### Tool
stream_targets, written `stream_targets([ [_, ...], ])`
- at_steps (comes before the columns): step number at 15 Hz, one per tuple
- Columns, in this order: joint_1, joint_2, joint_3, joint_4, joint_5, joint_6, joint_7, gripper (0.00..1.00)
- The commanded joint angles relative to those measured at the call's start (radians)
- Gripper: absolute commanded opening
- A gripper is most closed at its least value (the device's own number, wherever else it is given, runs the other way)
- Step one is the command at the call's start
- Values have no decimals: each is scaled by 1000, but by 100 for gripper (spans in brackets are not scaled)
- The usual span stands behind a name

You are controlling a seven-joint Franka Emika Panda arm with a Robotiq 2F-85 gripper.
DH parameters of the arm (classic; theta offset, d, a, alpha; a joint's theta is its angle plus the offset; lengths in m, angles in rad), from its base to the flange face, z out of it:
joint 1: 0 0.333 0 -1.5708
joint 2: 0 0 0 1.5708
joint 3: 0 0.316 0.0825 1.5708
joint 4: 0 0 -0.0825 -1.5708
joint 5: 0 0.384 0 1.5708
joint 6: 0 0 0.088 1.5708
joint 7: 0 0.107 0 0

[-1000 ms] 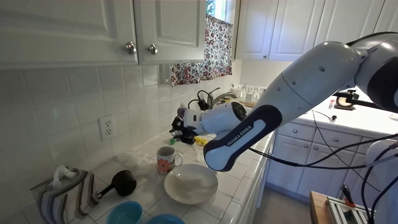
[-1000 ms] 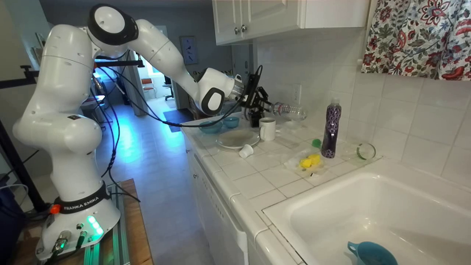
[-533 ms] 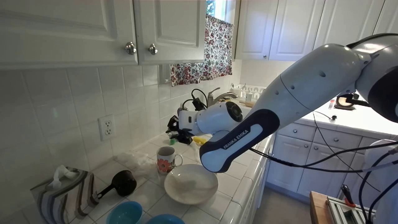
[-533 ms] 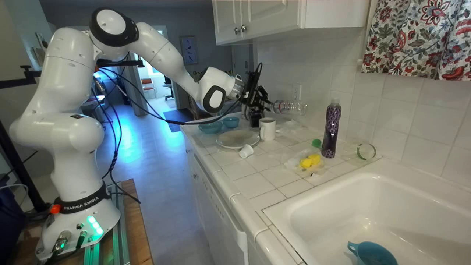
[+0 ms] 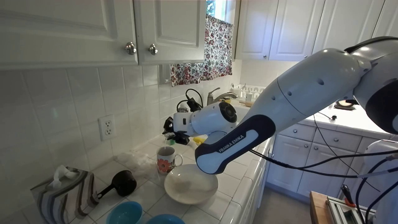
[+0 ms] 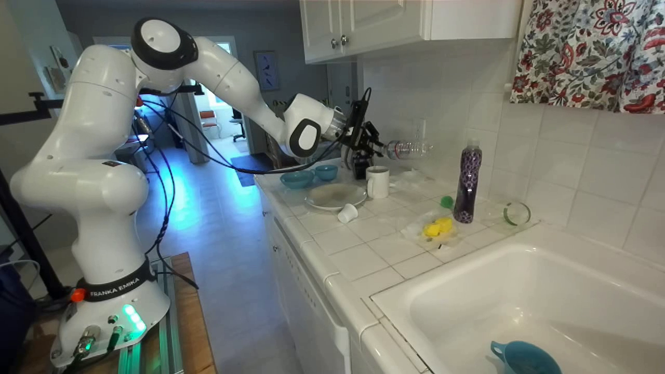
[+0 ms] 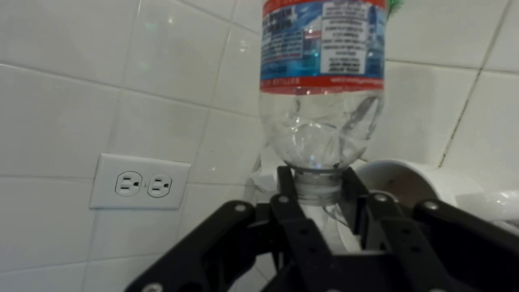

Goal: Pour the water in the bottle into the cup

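Now, closest in the wrist view, the black hand (image 7: 318, 180) pinches the neck of the clear bottle (image 7: 322, 85), whose base has risen over the past second to leave it roughly level. In an exterior view, a faint trickle (image 5: 165, 143), apparently water, falls toward the flowered mug (image 5: 164, 163) below, so pouring has probably begun; further tilt should help it along. Farther off, a purple bottle (image 6: 467, 184) stands upright on the tiled bench (image 6: 358, 259).
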Motion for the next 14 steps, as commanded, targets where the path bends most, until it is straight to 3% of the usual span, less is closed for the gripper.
stream_targets([
  [1,40,40,-57,30,6,-38,-17,8],
  [14,136,121,-176,33,-7,-118,-17,8],
])
